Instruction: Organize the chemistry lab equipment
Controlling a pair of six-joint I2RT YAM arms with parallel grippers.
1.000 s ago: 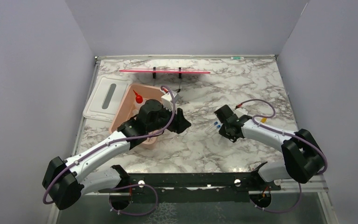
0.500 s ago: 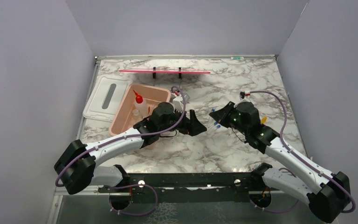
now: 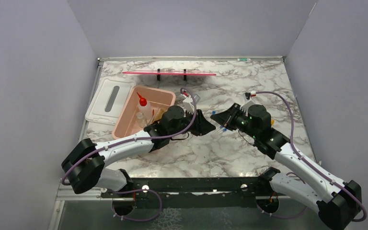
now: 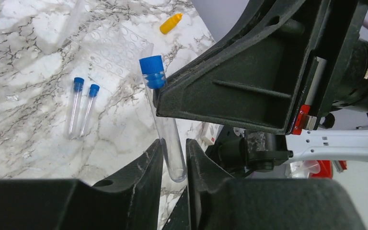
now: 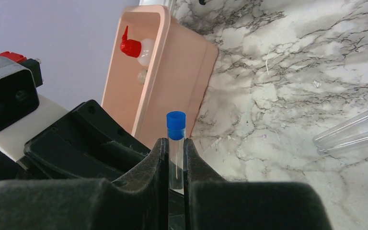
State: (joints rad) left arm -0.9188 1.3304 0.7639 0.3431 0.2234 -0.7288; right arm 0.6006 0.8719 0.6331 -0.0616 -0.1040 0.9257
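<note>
A clear blue-capped tube (image 5: 176, 143) stands between my right gripper's (image 5: 176, 148) fingers, which are shut on it, cap up. In the left wrist view the same tube (image 4: 165, 129) has its round bottom end between my left gripper's (image 4: 174, 148) fingers, which are closed narrowly on it. The two grippers meet nose to nose above mid-table (image 3: 214, 123). Two more blue-capped tubes (image 4: 81, 108) lie side by side on the marble; they also show in the right wrist view (image 5: 350, 132). The clear squeeze bottle with red nozzle (image 3: 143, 108) stands in the pink tub (image 3: 124, 120).
A white lid (image 3: 106, 100) lies left of the tub. A pink strip on two black stands (image 3: 170, 73) runs along the back. A small yellow piece (image 4: 170, 23) and a clear plastic tray (image 4: 117, 45) lie on the marble right of the tubes.
My left gripper has come right from over the tub to the table's middle. My right gripper has lifted a tube and swung left to meet it. The tube's lower end is now between the left fingers.
</note>
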